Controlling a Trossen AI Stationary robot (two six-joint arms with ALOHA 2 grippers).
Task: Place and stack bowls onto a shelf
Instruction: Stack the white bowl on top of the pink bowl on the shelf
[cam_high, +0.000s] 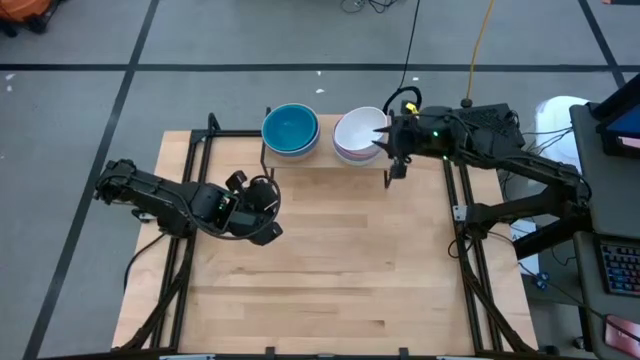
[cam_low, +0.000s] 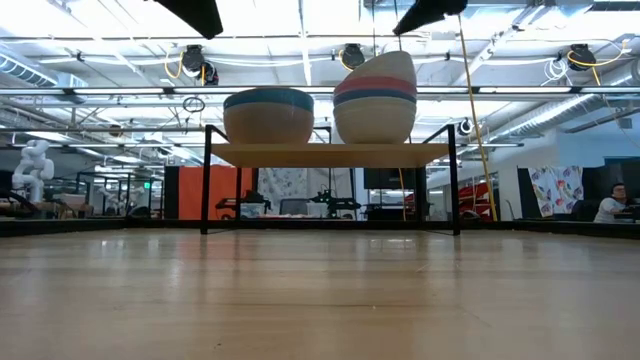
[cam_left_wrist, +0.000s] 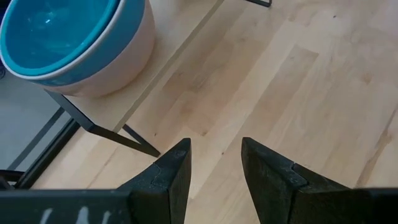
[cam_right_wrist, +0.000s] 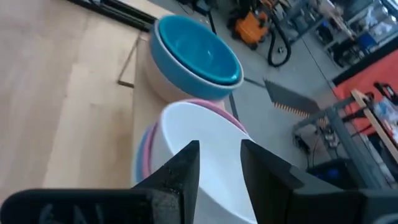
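Note:
Two stacks of bowls stand on the shelf (cam_high: 325, 162) at the table's far edge. The left stack (cam_high: 291, 130) has a teal-blue bowl (cam_left_wrist: 56, 31) nested in a blue one, on a pale pinkish one. The right stack (cam_high: 358, 135) is taller, with a white bowl (cam_right_wrist: 186, 143) on top of pink and blue ones (cam_low: 375, 95). My right gripper (cam_right_wrist: 219, 155) is open and hovers just over the right stack's white bowl, at its right rim (cam_high: 385, 140); in the low view its fingertips (cam_low: 400, 28) stand clear above that bowl. My left gripper (cam_left_wrist: 214, 152) is open above bare tabletop, near and left of the shelf (cam_high: 268, 200).
The shelf's thin black legs (cam_low: 206, 180) stand on the wooden tabletop (cam_high: 330, 270). A black metal frame (cam_high: 190, 160) runs along the table's left and right sides. Bare wood lies in front of the shelf toward the near edge.

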